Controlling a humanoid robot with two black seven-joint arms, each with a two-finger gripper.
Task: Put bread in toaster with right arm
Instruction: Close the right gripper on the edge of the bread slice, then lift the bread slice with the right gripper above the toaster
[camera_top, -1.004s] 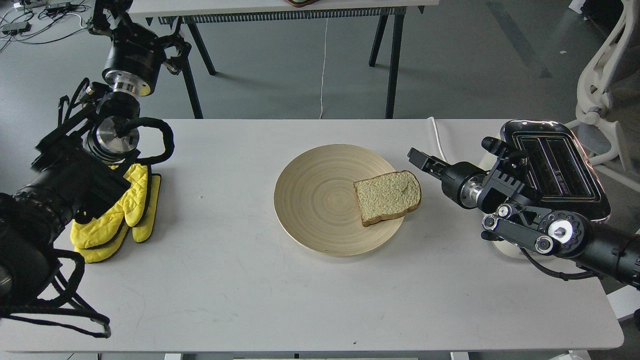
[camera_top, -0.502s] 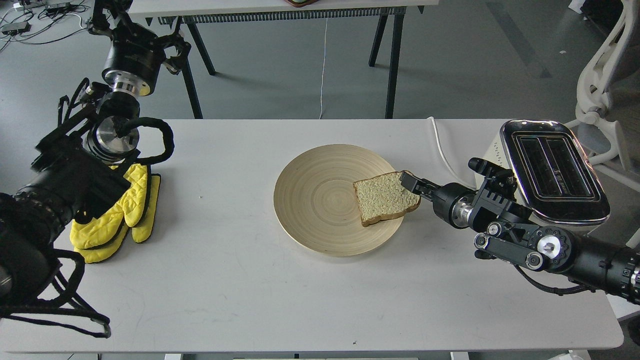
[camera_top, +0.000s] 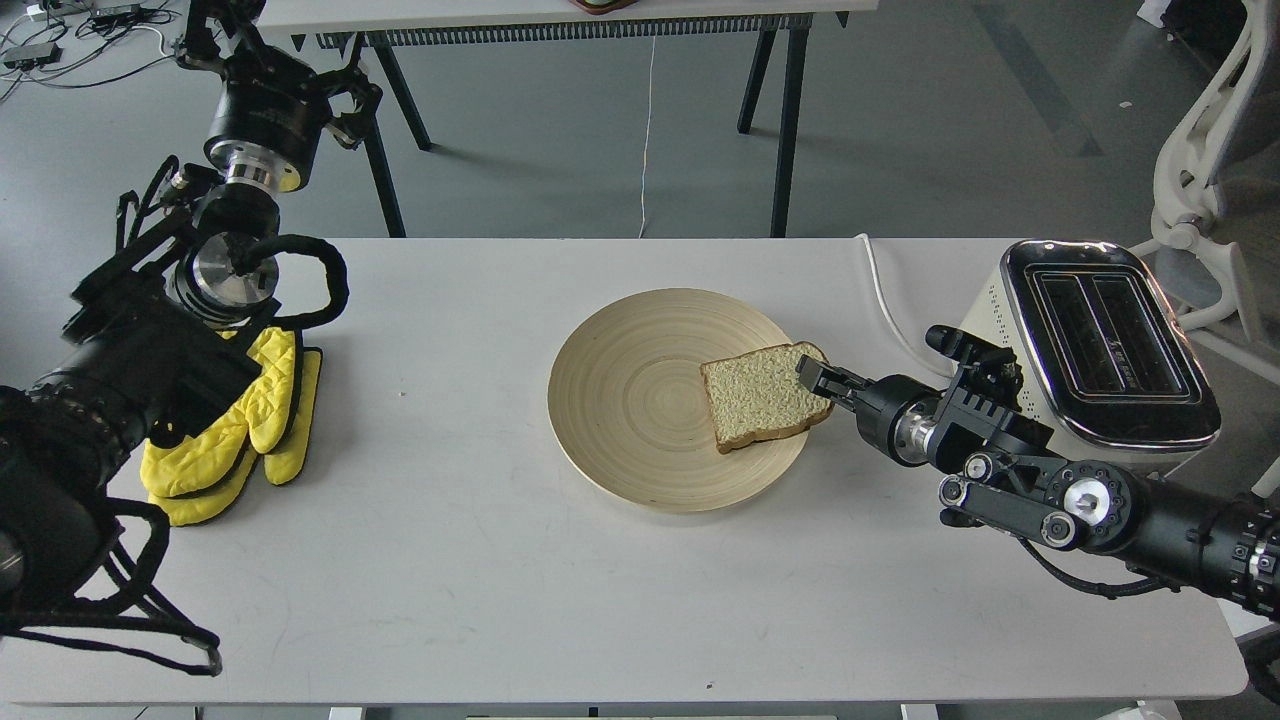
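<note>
The bread (camera_top: 752, 402) lies flat on the right side of a round wooden plate (camera_top: 625, 400) in the middle of the white table. My right arm comes in from the right, and its slim black gripper (camera_top: 812, 380) is at the bread's right crust edge, its tip overlapping that corner. The fingers are dark and too small to tell apart. The cream toaster (camera_top: 1100, 345) with a chrome top stands at the right table edge behind the arm, both slots empty. My left gripper (camera_top: 340, 95) is held up at the far left, its fingers unclear.
Yellow oven mitts (camera_top: 240, 430) lie at the left under my left arm. The toaster's white cord (camera_top: 885, 300) runs over the table's back edge. A second table's black legs (camera_top: 790, 120) stand behind, and a white chair (camera_top: 1200, 180) is at the far right.
My right gripper moved left and down from beside the toaster to the bread's right edge. The bread has shifted slightly left on the plate. My left arm has not moved.
</note>
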